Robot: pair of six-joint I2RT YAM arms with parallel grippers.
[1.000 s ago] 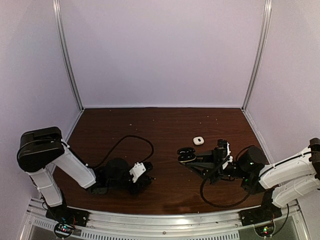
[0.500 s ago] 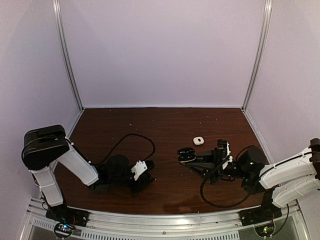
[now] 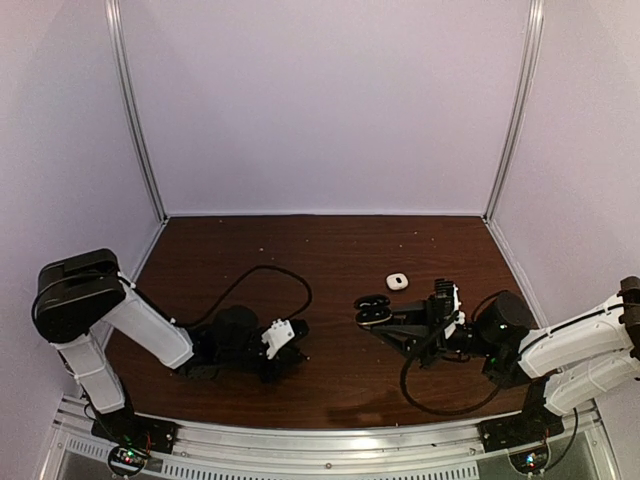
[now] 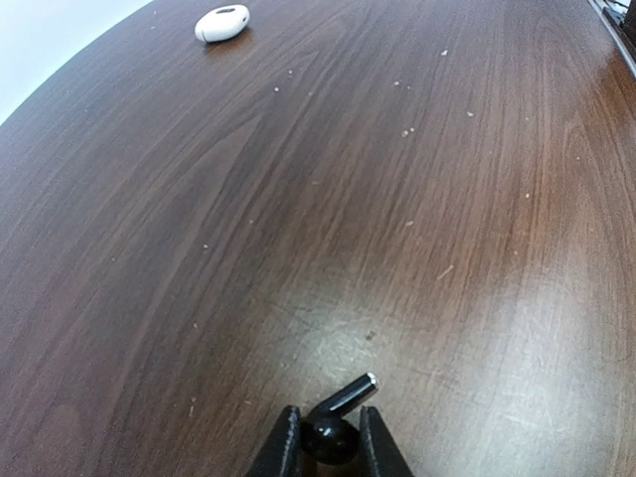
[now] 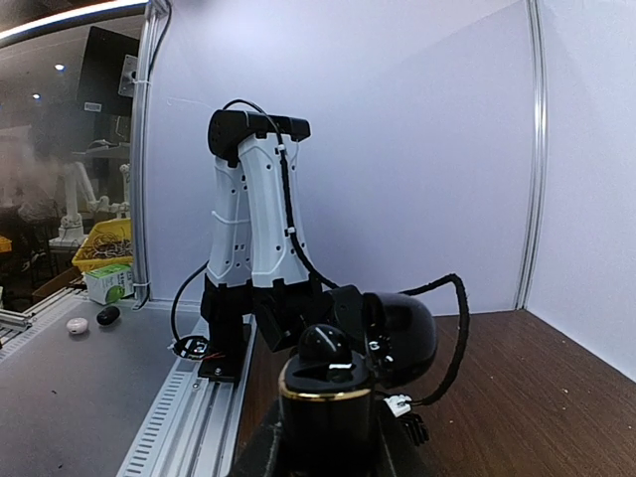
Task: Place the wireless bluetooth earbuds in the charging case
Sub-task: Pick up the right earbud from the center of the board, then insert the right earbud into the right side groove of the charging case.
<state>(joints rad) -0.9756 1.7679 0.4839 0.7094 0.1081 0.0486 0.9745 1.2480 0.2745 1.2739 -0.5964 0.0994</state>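
My left gripper (image 4: 331,417) is shut on a black earbud (image 4: 350,394), gripping its round body with the stem pointing forward and to the right, close above the wooden table (image 4: 328,199). In the top view, the left gripper (image 3: 290,348) sits low at the table's front left. My right gripper (image 3: 385,318) is shut on the open black charging case (image 3: 372,309) near the table's middle. In the right wrist view, the right gripper (image 5: 328,449) holds the case (image 5: 328,407) upright; it has a gold rim and a rounded black shape on top.
A small white case (image 3: 397,282) lies on the table behind the right gripper and shows far off in the left wrist view (image 4: 223,22). Black cables (image 3: 270,285) loop beside both arms. The left arm (image 5: 253,219) stands ahead in the right wrist view.
The left arm's upper link has swung slightly, first right and then back left, while its gripper stays almost in place low on the table. The right arm and the case have not moved.
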